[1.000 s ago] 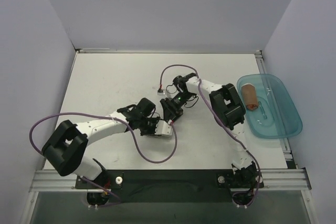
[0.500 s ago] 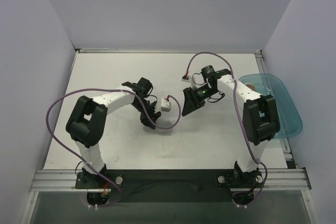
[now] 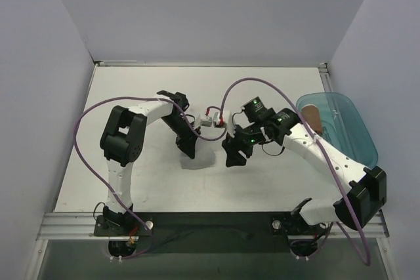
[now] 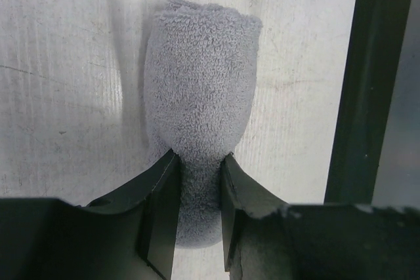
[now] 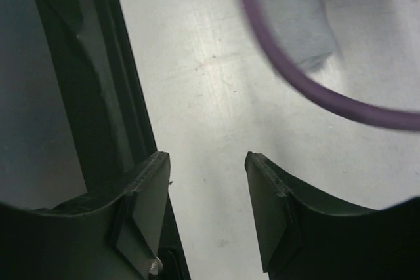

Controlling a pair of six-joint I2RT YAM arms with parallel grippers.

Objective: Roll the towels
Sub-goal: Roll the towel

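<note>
The light grey towel (image 4: 200, 96) lies rolled into a thick tube on the white table, and my left gripper (image 4: 199, 162) is shut on its near end. From above, the grey towel (image 3: 202, 160) shows as a pale bundle just below my left gripper (image 3: 189, 147). My right gripper (image 3: 231, 157) hovers a little to the right of it, open with only bare table between its fingers (image 5: 266, 201). One end of the grey towel (image 5: 308, 31) shows at the top of the right wrist view. The rust-brown towel (image 3: 312, 120) lies rolled inside the teal tray.
The translucent teal tray (image 3: 354, 155) stands at the table's right edge. A purple cable (image 5: 295, 83) loops across the right wrist view, close to the grey roll. The dark front rail (image 4: 367, 96) runs along the table's front edge.
Both arms have swung into new poses, the right elbow moving outward. My left gripper has stayed shut on the grey towel. My right gripper has risen well above the table and its jaws have narrowed.
</note>
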